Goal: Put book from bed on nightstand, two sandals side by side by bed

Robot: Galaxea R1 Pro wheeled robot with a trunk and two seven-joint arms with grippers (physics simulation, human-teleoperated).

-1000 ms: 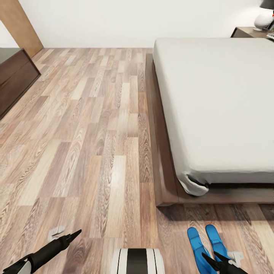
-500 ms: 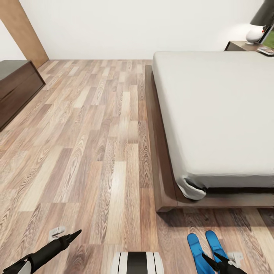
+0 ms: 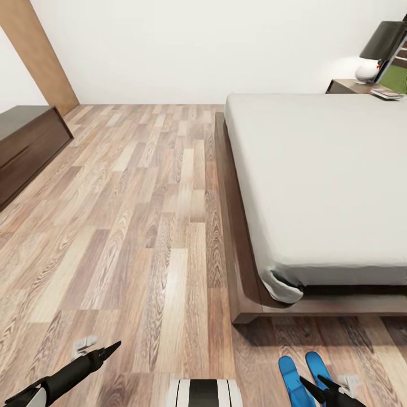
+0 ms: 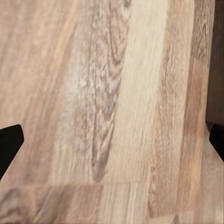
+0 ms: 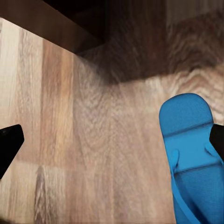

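My head has tilted up over the last second: the bed [image 3: 316, 186] sits lower in my view, more of the far wall shows, and the nightstand [image 3: 346, 86] with its lamp [image 3: 377, 53] has come further into sight at the far corner. Nothing in the room has moved; only my view has. The two sandals [image 3: 308, 376] lie side by side on the wood floor [image 3: 141, 215] near the foot corner of the bed, so I judge that half of the job done, and I am looking ahead for the book. Something flat rests on the nightstand's edge [image 3: 388, 93], close to the frame's border and too small to name; I cannot tell whether it is the book. The mattress I can see is bare, though its right side runs out of view. My left claw [image 3: 108, 349] hangs over bare planks, fingers spread wide and holding nothing, as my left wrist camera shows. My right claw [image 3: 316, 385] hovers just over the sandals, also spread apart and empty, with one sandal [image 5: 193, 154] beneath it.
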